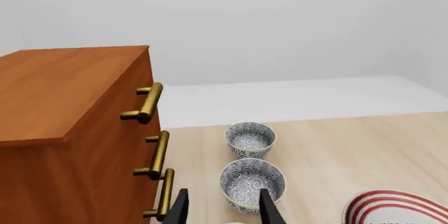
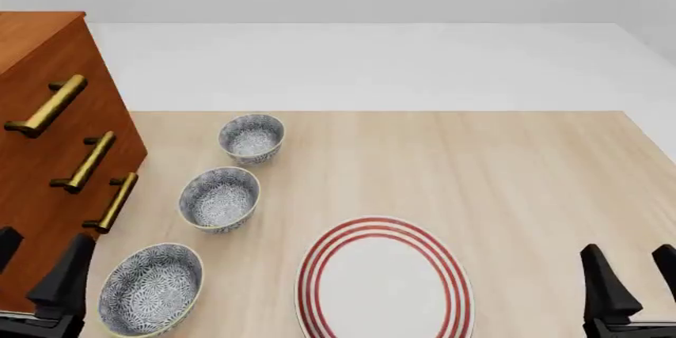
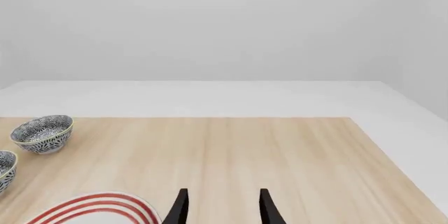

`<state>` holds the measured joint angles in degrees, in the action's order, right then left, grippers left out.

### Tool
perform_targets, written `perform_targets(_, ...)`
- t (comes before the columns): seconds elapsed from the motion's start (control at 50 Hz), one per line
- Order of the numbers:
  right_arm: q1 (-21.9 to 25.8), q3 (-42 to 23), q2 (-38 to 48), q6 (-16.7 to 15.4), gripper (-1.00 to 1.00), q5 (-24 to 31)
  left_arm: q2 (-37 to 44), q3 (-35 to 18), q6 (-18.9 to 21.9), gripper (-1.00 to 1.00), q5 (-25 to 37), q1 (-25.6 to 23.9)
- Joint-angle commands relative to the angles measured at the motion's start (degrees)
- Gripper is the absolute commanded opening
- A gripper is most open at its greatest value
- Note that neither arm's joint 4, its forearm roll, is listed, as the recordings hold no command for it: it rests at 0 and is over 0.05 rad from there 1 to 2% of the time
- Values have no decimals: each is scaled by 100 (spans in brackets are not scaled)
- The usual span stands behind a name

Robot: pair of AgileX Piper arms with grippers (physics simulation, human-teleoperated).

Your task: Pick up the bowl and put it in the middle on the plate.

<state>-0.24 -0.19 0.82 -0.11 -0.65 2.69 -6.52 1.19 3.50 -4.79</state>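
Three patterned bowls line a pale wood table (image 2: 507, 172) beside a drawer cabinet (image 2: 47, 156), plain white surroundings beyond.
The red-ringed plate (image 2: 384, 281) lies near centre front; the bowl (image 2: 151, 289) sits left of it, nearest the left gripper (image 2: 37, 275). Both it and the right gripper (image 2: 634, 279) stand open and empty, touching nothing.

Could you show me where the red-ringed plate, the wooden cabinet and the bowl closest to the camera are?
plate (image 2: 382, 290): front view, bare white centre.
cabinet (image 2: 53, 128): front view, drawer front between the brass handles.
nearest bowl (image 2: 151, 289): front view, patterned inside.
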Motion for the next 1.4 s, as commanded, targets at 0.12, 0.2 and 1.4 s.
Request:
perform_targets(0.12,-1,-5,-32,-19,100,17,368,-849,107,100,602,-513)
perform_targets(0.2,-6,6,76,30,100,-53,651,-942,303,100,395,-1063)
perform_targets(1.4,-1,-10,-46,-16,100,39,4485,-2455,1978,100,1554,-2071)
